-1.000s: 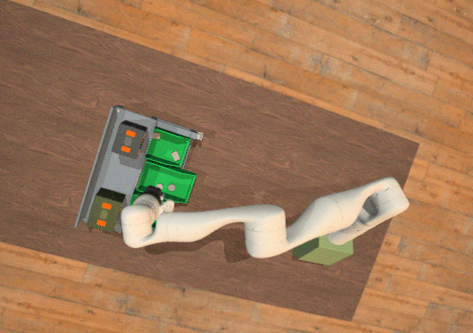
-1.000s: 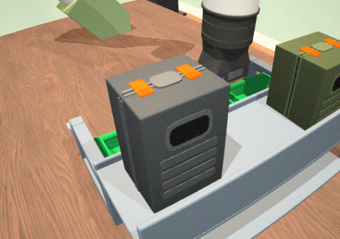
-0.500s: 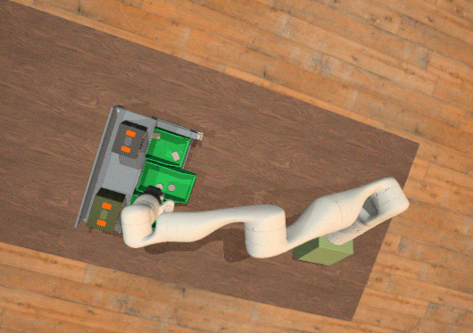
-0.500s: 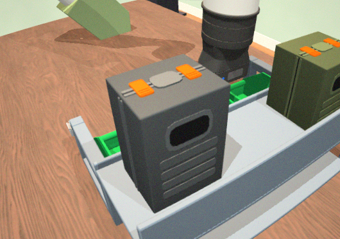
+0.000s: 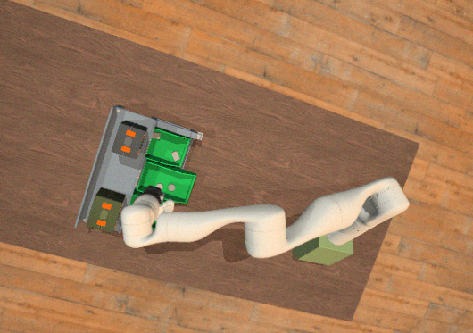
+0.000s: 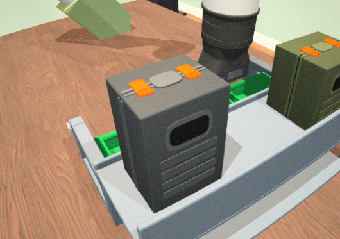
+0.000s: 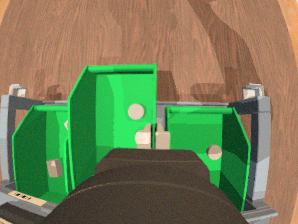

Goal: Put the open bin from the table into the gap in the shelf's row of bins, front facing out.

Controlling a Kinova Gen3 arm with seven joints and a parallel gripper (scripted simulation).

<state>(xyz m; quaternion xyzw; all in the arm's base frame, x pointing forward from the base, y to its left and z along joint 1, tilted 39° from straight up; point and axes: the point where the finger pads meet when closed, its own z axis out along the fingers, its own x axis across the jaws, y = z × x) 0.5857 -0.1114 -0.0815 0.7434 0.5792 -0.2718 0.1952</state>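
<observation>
Three green bins are being held in a row by the gray shelf [image 5: 125, 176] [image 6: 256, 118] [image 7: 263, 150], left of the middle of the top frame. The middle one, the open bin [image 5: 180, 194] [image 7: 112, 90], is being pinched by the end effector [image 5: 156, 193] [image 6: 226, 77] [image 7: 153, 132]. It is being kept closed on the thin side wall, with that wall being squeezed between its two fingers, just below the middle of the wrist frame. Two small round parts [image 5: 171, 187] [image 7: 136, 111] are being carried inside. The open front is being pointed out like the others, but it is being left sticking out past the shelf's front lip, toward the top of the wrist frame.

A bin with blocks [image 5: 165, 147] [image 6: 109, 147] [image 7: 47, 145] is being shown at the left of the wrist frame, and a bin with a round part [image 6: 260, 83] [image 7: 200, 132] at the right. In the exterior frame, a gray box [image 5: 128, 140] [image 6: 170, 128] is being held up by the top board near the middle, and a dark green box [image 5: 104, 214] [image 6: 301, 80] at the right. The shelf is being held up by the brown counter [image 5: 268, 156] [image 6: 48, 96] [image 7: 125, 30].
</observation>
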